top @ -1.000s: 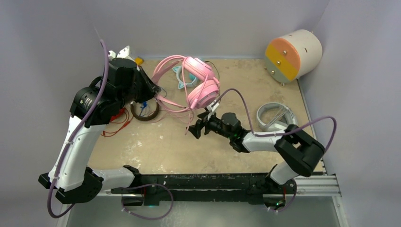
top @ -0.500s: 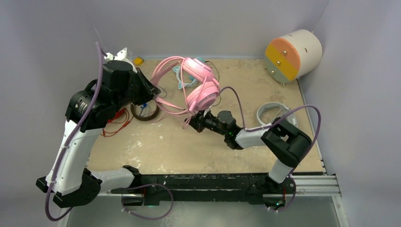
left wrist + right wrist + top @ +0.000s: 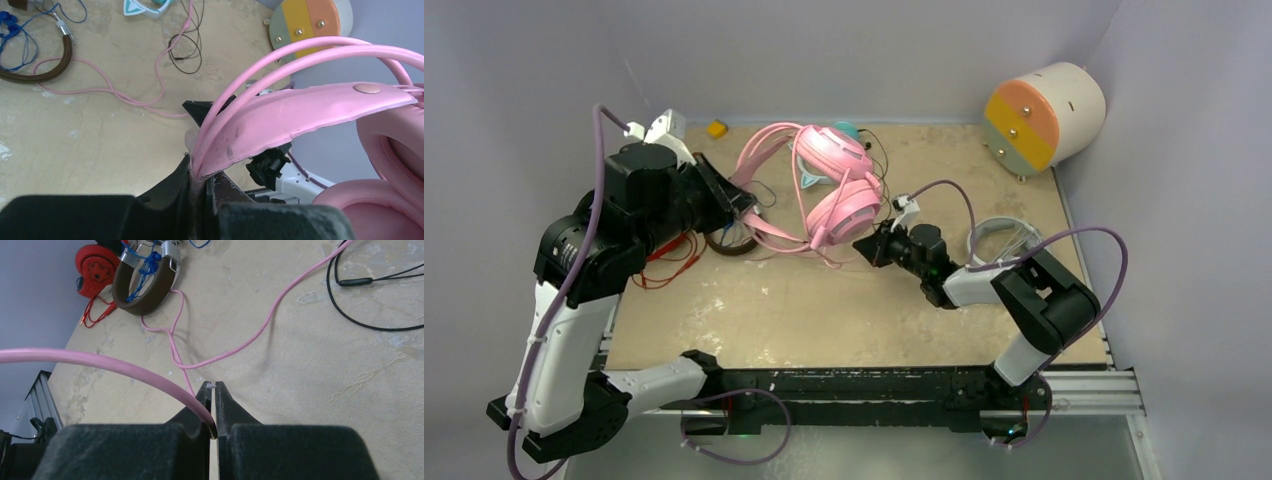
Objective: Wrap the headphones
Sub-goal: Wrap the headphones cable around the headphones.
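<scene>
- Shown by the wrist views only: left gripper (image 3: 200, 175) is clamped on the pink headphones' (image 3: 829, 155) band (image 3: 300, 112), right gripper (image 3: 214, 402) on the pink cable (image 3: 100, 362).
- The headphones are held over the table's (image 3: 774, 310) far middle, stretched left to right, cups rightward.

Pink pair (image 3: 839, 185) noted at far middle, headband clamped in left gripper (image 3: 200, 172), cups hung to the right. Its pink cable (image 3: 260, 335) is looped loosely and pinched in right gripper (image 3: 214, 390). Brown pair (image 3: 729, 238) laid flat at left, blue cord (image 3: 142, 262) bunched on it. Grey-white pair (image 3: 1004, 238) seen at right, seemingly flat, partly hidden
</scene>
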Tool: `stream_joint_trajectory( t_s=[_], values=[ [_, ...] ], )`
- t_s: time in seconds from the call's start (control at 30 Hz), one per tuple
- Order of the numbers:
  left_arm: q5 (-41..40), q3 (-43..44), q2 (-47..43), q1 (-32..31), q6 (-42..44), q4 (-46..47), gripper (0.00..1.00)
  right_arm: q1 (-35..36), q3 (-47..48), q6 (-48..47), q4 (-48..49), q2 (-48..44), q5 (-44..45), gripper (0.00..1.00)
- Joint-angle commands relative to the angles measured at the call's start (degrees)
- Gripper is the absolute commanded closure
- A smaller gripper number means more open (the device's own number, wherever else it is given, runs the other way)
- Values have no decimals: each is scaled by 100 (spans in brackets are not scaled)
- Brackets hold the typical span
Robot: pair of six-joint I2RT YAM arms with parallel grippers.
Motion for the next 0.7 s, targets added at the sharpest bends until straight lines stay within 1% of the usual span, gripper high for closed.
stream_joint_trajectory(
  t_s=[0.0,0.1,0.2,0.3,0.33,0.47,0.5,0.6,0.67],
  values=[
    [805,44,-221,27,-235,759,100,-138,518,252,-1024,-36,147,100],
    [1236,-124,-438,28,-144,983,100,-314,640,362,-1211,80,-183,100],
    [1821,-477,-640,26,84,1324,100,-439,724,421,-1356,119,-315,100],
    [2883,-995,-722,27,537,1657,100,-597,886,459,-1725,110,-473,100],
    [3022,-1108,-706,23,660,1590,100,-655,923,478,-1818,79,-520,100],
    [2551,-1671,-763,23,1037,1335,100,-921,1008,486,-2259,-212,-607,100],
    [2586,-1830,-771,26,1119,1356,100,-1017,1026,485,-2441,-329,-628,100],
    [3023,-2306,-742,25,1423,1534,100,-1313,1138,361,-3033,-766,-682,100],
    [3112,-2601,-680,17,1623,1617,100,-1471,1258,197,-3531,-1119,-640,100]
  ],
)
